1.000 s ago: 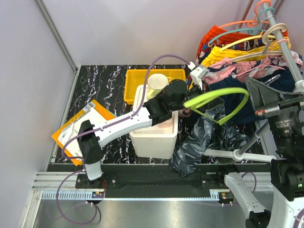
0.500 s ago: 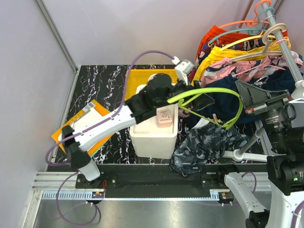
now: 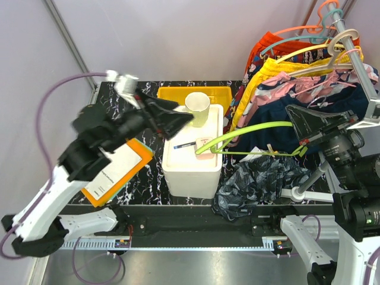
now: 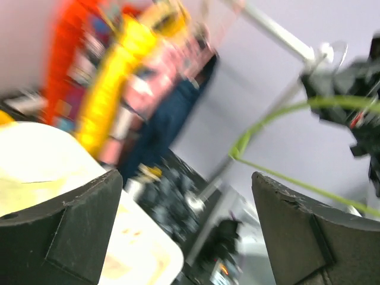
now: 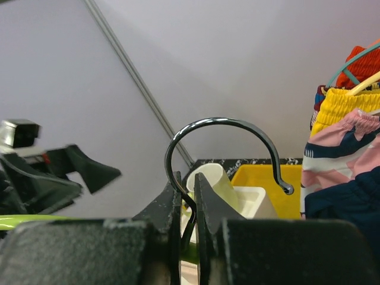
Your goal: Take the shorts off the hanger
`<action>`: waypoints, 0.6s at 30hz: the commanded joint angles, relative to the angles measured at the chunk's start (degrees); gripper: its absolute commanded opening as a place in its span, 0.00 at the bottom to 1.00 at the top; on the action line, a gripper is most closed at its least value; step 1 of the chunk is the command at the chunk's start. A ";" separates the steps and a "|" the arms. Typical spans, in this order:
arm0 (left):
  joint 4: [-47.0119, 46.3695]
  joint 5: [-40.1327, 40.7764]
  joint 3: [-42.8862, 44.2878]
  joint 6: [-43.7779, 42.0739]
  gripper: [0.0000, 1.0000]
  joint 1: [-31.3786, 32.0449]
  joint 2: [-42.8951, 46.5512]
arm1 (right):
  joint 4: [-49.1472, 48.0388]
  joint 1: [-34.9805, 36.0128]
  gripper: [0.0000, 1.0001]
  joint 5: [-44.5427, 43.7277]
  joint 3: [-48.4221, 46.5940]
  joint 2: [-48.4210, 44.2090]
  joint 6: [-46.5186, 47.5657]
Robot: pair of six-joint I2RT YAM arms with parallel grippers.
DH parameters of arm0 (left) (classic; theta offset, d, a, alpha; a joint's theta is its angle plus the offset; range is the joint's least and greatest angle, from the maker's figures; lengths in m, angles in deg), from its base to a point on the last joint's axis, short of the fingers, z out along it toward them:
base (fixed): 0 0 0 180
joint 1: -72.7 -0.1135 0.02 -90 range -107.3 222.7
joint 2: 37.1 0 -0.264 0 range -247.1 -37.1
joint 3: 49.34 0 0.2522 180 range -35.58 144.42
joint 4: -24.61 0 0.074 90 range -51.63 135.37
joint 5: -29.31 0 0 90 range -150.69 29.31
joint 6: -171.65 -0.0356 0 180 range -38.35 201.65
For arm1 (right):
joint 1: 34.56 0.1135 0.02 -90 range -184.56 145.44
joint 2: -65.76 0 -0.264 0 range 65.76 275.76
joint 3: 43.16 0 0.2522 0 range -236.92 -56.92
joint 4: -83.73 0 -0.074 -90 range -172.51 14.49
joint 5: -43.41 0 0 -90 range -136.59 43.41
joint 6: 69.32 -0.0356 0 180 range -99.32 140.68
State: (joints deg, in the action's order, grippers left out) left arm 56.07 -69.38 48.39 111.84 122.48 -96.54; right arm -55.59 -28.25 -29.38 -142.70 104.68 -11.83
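The blurred left gripper [image 3: 177, 120] gapes wide near the white box [image 3: 190, 175], while the right gripper [image 5: 187, 191] pinches the hanger hook [image 5: 219, 120] above heaped shorts [image 3: 261, 178].

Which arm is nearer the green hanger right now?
Right. The right fingers are shut on the hanger's metal hook. The left fingers, open, are off the hanger's left end, by the cup, apart from it.
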 commanded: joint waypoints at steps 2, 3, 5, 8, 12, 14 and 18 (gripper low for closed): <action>5.84 -3.96 6.20 -9.62 0.93 -2.58 2.06 | 3.49 -0.24 0.00 5.97 -2.28 5.29 10.26; 7.34 -4.49 9.69 -10.32 0.93 -2.49 1.26 | 4.89 -0.15 0.00 6.69 -2.72 6.51 11.58; 10.24 -7.38 12.53 -11.82 0.93 -2.49 -1.19 | 6.04 -0.15 0.00 7.92 -4.13 7.22 14.75; 10.43 -13.89 15.79 -11.30 0.91 -1.45 -4.44 | 9.37 -0.16 0.00 6.35 -5.98 8.28 17.48; 13.50 -9.79 21.22 -14.98 0.91 7.07 -9.89 | 10.96 -0.15 0.00 5.38 -7.03 8.63 18.98; 16.65 -6.09 23.69 -16.75 0.91 10.15 -13.57 | 12.10 -0.24 0.00 4.59 -7.47 8.81 19.77; 18.87 -1.26 27.91 -18.42 0.91 12.88 -16.76 | 12.81 -0.15 0.00 4.93 -7.47 8.55 20.47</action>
State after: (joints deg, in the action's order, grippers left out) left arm 70.69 -75.93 71.95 96.94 133.30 -111.84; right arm -42.17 -28.25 -24.57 -147.49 114.27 6.40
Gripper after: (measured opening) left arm 0.910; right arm 0.104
